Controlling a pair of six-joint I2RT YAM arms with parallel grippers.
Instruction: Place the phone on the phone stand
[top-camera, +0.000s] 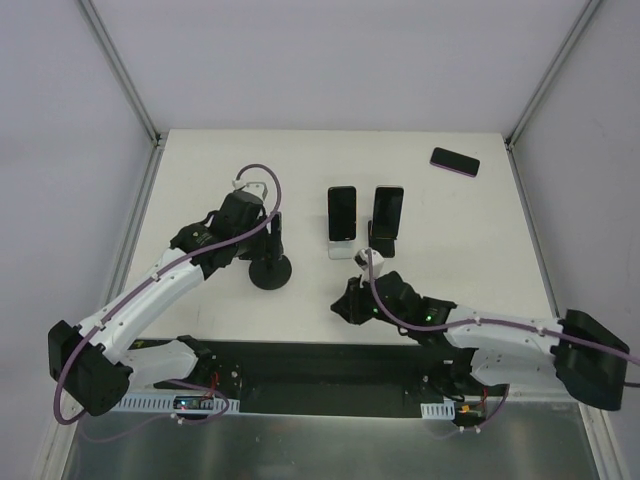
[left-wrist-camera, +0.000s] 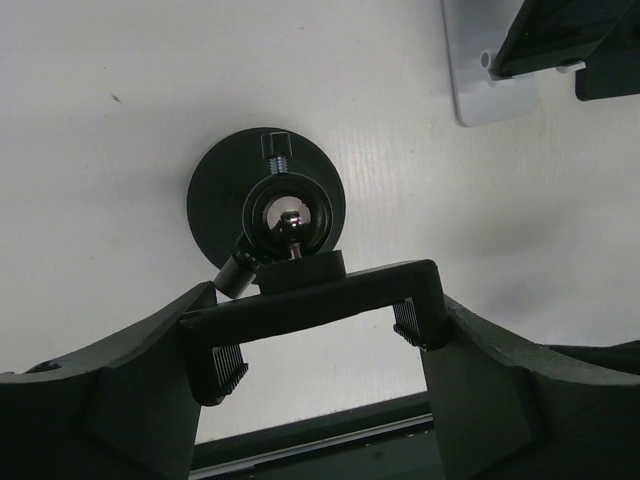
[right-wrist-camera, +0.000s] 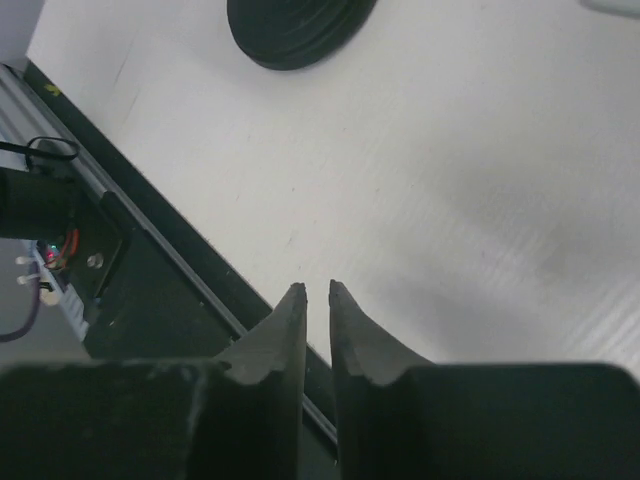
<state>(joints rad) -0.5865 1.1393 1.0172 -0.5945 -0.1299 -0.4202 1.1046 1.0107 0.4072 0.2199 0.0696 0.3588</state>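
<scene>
From above, the white surface (top-camera: 200, 160) carried a dark, flat smartphone with a purplish edge (top-camera: 455, 161), lying face up near the far right corner, well apart from both arms. Near the middle stood two more dark phones, one (top-camera: 342, 210) leaning on a small white stand (top-camera: 342, 250) and the other (top-camera: 388, 210) just beside it on a small black stand (top-camera: 378, 246). Left of that pair sat a black phone stand with a round base (top-camera: 270, 272). The left gripper (top-camera: 262, 228) hung directly over it. The right gripper (top-camera: 347, 305) was low over bare surface, near the front edge.

In the left wrist view, the black phone stand with a round base (left-wrist-camera: 215, 200) showed a shiny ball joint (left-wrist-camera: 288, 215) and a black U-shaped cradle (left-wrist-camera: 320, 290) on top. The left gripper (left-wrist-camera: 320, 335) had its jaws spread wide around that cradle – both cradle ends seemed to press against the fingers (left-wrist-camera: 480, 380). The small white stand (left-wrist-camera: 490, 95) showed at the upper right.

In the right wrist view, the right gripper (right-wrist-camera: 318, 292) had its jaws drawn narrow – only a slim gap, nothing between them – above bare surface (right-wrist-camera: 460, 200). The stand's round base (right-wrist-camera: 295, 30) lay at the top edge, and a black rail (right-wrist-camera: 150, 290) ran at lower left.
</scene>
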